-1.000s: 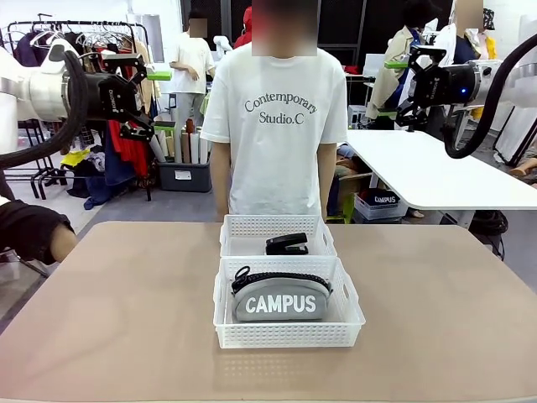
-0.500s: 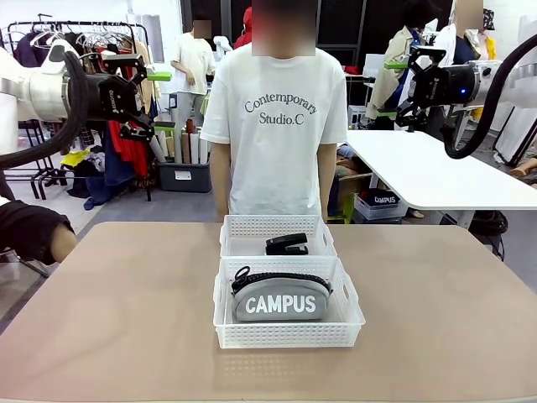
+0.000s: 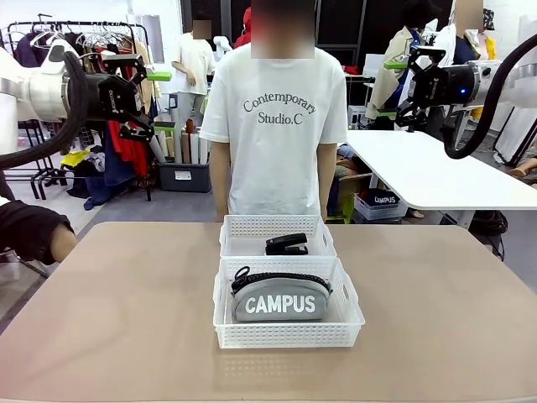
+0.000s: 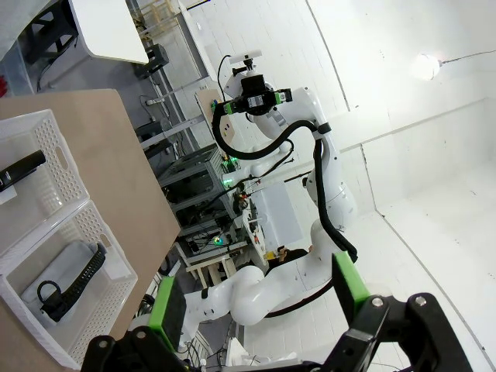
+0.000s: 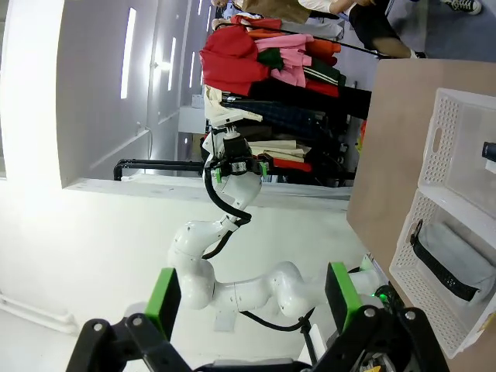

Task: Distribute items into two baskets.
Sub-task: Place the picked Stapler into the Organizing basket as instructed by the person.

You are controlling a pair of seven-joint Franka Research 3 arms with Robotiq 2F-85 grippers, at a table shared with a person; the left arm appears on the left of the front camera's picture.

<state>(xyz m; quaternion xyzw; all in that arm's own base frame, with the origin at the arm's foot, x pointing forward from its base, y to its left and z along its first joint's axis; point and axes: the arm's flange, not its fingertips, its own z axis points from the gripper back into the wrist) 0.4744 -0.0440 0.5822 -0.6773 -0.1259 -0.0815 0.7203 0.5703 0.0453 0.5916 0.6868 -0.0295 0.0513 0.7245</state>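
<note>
Pouch (image 3: pixel 280 297) looks soft and light, so pinch its zipper ridge; both arms' fingers (image 4: pixel 166 311) (image 5: pixel 163 301) hang open, empty.

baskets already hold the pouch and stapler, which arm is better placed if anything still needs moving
Neither clearly. The left gripper and right gripper both hang open, high at the sides, about equally far from the baskets. Pouch and stapler sit centred.
</note>
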